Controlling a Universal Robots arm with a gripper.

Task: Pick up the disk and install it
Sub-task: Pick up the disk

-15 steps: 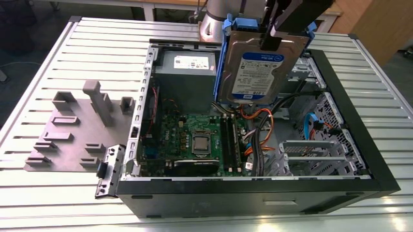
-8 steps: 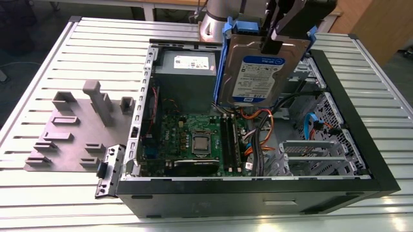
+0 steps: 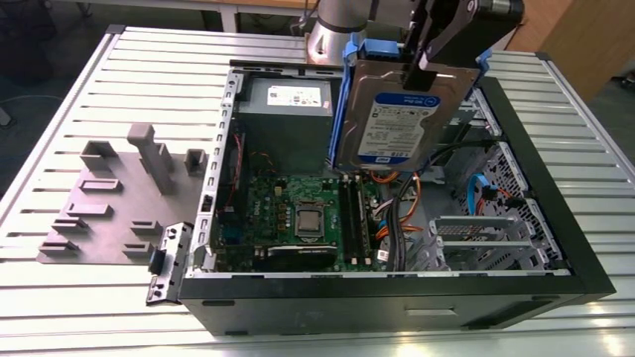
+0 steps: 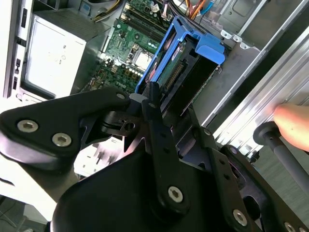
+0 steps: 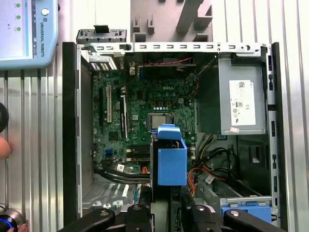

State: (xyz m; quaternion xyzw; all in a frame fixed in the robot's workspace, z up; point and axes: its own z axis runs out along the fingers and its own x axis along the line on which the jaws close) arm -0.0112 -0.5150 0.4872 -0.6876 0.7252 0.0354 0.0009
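The disk, a silver drive with a white-and-blue label in a blue plastic carrier, hangs upright above the open computer case. My gripper is shut on the disk's upper edge, one black finger lying just above the label. In the second wrist view the disk runs away from my gripper toward the motherboard. In the first wrist view the carrier's blue end sits over the case interior, just beyond my gripper. The disk is clear of the case parts below it.
Inside the case lie the motherboard, the grey power-supply box, loose cables and a metal drive cage. A grey fixture plate lies at the exterior view's left. A hand is near the case's outer wall.
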